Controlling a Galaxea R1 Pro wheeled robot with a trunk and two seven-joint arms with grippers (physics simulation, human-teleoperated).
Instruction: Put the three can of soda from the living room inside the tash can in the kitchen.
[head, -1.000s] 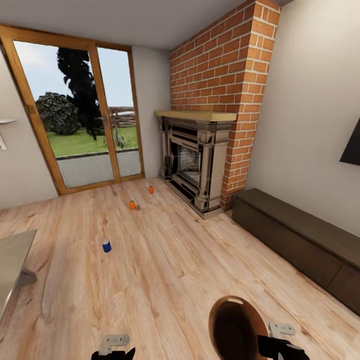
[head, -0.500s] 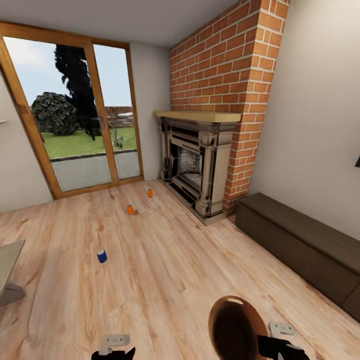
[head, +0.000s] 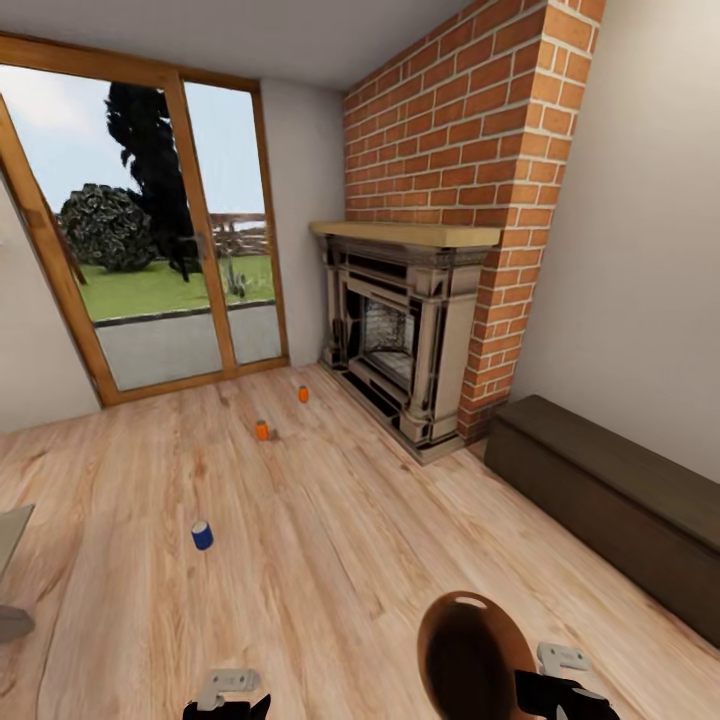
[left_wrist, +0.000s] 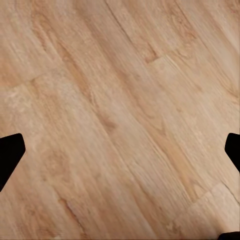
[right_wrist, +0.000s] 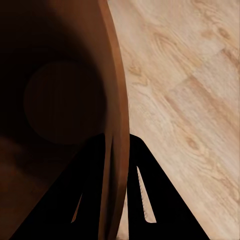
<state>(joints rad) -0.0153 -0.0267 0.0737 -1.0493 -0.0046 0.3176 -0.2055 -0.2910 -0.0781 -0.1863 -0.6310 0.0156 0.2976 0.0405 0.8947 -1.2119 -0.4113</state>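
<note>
Soda cans: three are seen standing on the wood plank floor (head: 330, 530), all on the glass-door side of the fireplace (head: 395, 340).
Blue can (head: 202, 535): set farthest from the fireplace of the three and nearest the robot; it lies well ahead of the left gripper (head: 228, 700), with bare floor between them.
Orange can, nearer (head: 261, 430): placed between the blue can and the fireplace, well apart from both grippers.
Orange can, farther (head: 303, 394): found just off the fireplace's front corner, close to the glass doors (head: 150, 260).
Tash can (head: 470, 655): a copper-brown bin is held at the right gripper (head: 555, 690), far on the robot's side of the fireplace; its dark inside faces up and a slot handle is cut near the rim.
Right gripper: in the right wrist view the fingers (right_wrist: 145, 195) are pinched on the bin's wall (right_wrist: 117, 125), one inside and one outside.
Left gripper: in the left wrist view the dark fingertips (left_wrist: 10, 155) are spread wide apart over bare planks, with nothing between them.
Bench (head: 610, 500): a long dark low unit is set along the wall beside the fireplace's brick chimney (head: 470, 130).
</note>
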